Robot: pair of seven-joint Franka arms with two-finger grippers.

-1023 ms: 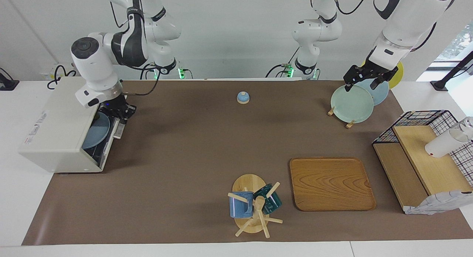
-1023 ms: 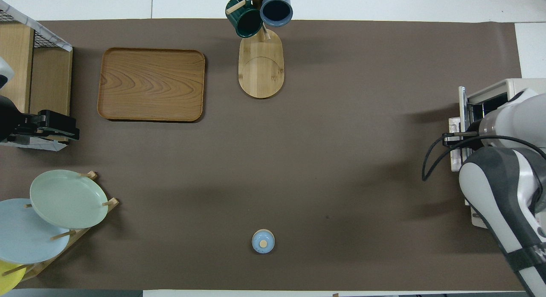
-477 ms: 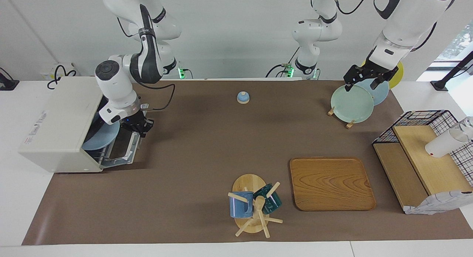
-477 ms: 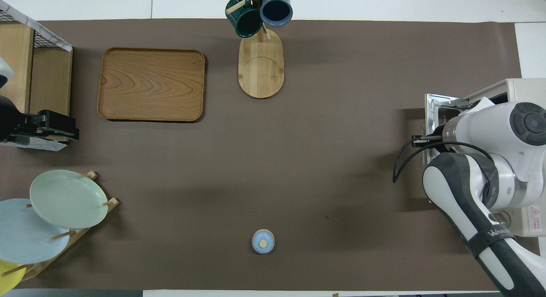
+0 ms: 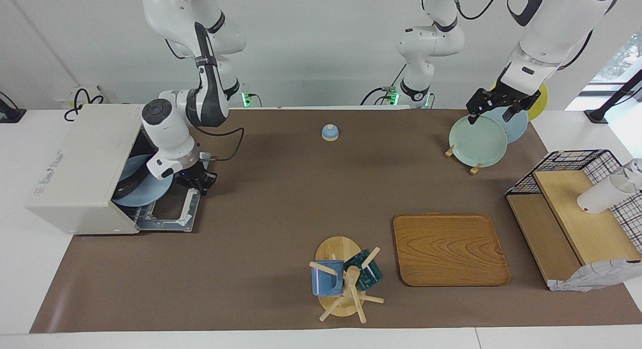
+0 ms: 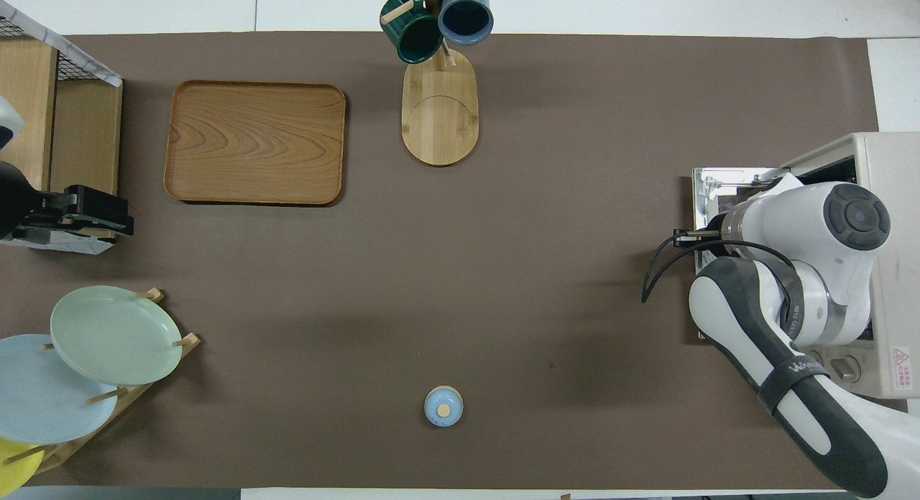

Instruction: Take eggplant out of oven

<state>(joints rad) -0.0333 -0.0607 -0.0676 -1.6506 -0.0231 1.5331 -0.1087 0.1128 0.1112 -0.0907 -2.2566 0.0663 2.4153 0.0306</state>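
Observation:
The off-white oven [image 5: 80, 163] stands at the right arm's end of the table, and its door [image 5: 170, 213] lies folded down flat on the mat. My right gripper [image 5: 199, 181] is shut on the handle at the door's outer edge. Inside the oven sits a blue plate [image 5: 148, 192]. A dark curved strip [image 5: 133, 185] crosses the plate, and it looks like the eggplant. In the overhead view the right arm covers most of the oven [image 6: 888, 191] and the eggplant is hidden. My left gripper [image 5: 490, 116] waits open over the plate rack.
A rack of plates [image 5: 477, 141] stands near the left arm's base. A wire basket with wooden shelves [image 5: 577, 208] is at the left arm's end. A wooden tray [image 5: 450, 248] and a mug tree [image 5: 346, 279] are farther from the robots. A small blue knob [image 5: 329, 132] sits nearer the robots.
My right gripper pulled the oven door from about half open down to flat open, moving away from the oven's front. The blue plate inside came into fuller view. The left arm stayed still.

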